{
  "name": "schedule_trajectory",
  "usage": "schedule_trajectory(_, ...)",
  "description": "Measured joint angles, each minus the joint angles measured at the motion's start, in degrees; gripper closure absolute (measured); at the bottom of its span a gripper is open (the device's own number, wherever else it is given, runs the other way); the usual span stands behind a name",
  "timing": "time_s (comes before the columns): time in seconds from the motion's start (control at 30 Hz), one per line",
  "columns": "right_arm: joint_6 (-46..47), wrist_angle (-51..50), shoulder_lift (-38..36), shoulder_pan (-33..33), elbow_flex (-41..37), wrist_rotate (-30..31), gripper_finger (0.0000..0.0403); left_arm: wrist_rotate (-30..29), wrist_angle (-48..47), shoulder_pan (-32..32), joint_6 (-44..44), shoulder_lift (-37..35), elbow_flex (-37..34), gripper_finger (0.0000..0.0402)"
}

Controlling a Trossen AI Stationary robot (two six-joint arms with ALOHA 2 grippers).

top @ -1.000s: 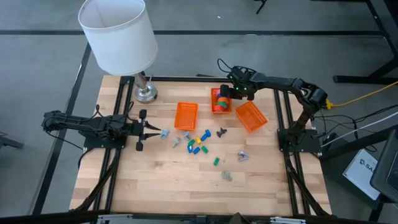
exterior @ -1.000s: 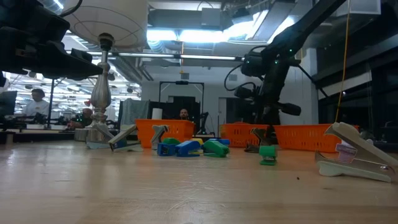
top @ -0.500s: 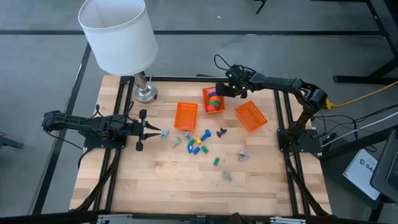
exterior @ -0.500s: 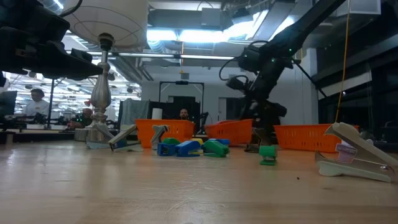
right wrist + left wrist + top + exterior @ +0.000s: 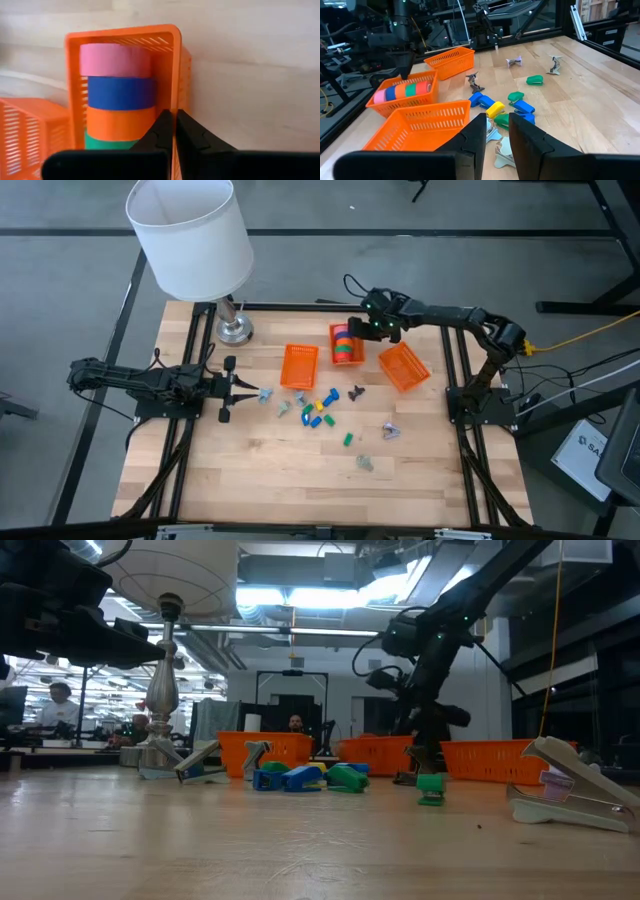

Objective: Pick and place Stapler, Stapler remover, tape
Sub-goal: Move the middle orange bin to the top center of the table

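An orange basket at the table's far middle holds pink, blue, orange and green tape rolls in a row. My right gripper is shut on that basket's right wall. Small blue, yellow and green staplers lie flat in a cluster at mid-table. Grey stapler removers lie scattered around them, and one lies near the front. My left gripper waits at the table's left, level and open, with nothing between its fingers. My right gripper pinches the top rim of the basket's right long wall, toward the basket's far end. One finger is inside, next to the tape rolls, and one is outside. The fingers slant down from the far right. The basket stands level on the table.
Two more orange baskets flank the tape basket. A lamp with a white shade stands on its base at the far left. People show in the room behind.
My right gripper has gone toward the table's left and taken the tape basket with it. The basket tipped up on the way and now stands level again, a little farther left than before.
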Motion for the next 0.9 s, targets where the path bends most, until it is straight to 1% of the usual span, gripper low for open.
schedule_trajectory(0.07,0.25,-1.42,0.00,0.40,0.00,0.89,0.0387,-0.01,0.00,0.00,0.00,0.01,-0.02,0.0323)
schedule_trajectory(0.17,1.45,-3.58,0.00,0.95,0.00,2.60,0.0355,0.01,0.00,0.02,0.00,-0.01,-0.02,0.0323)
schedule_trajectory(0.33,1.46,-4.12,1.03,1.01,0.00,4.14,0.0305,0.00,0.00,0.02,0.00,0.01,-0.01,0.0324)
schedule_trajectory(0.4,1.49,-3.99,2.20,1.01,0.00,4.15,0.0293,0.00,0.00,0.01,0.00,0.01,0.00,0.0323)
schedule_trajectory(0.5,1.66,-4.06,4.27,1.03,0.00,3.95,0.0287,0.01,0.00,0.00,0.00,0.00,-0.01,0.0322)
schedule_trajectory(0.6,1.22,-3.68,5.59,0.76,0.00,1.06,0.0297,-0.01,0.00,0.00,0.00,0.01,-0.01,0.0324)
schedule_trajectory(0.67,1.21,-3.54,5.81,0.49,0.00,-0.59,0.0328,-0.01,0.00,0.00,0.00,0.00,0.00,0.0324)
schedule_trajectory(0.73,1.48,-2.96,5.78,0.46,0.03,-1.30,0.0377,0.00,0.00,0.01,0.00,-0.01,-0.02,0.0324)
schedule_trajectory(0.77,1.49,-3.56,5.79,0.46,0.27,-1.29,0.0389,-0.01,0.00,0.00,0.00,0.00,0.00,0.0324)
schedule_trajectory(0.9,2.79,-9.08,5.79,0.49,2.99,0.14,0.0397,-0.01,0.00,0.00,0.00,-0.01,0.00,0.0322)
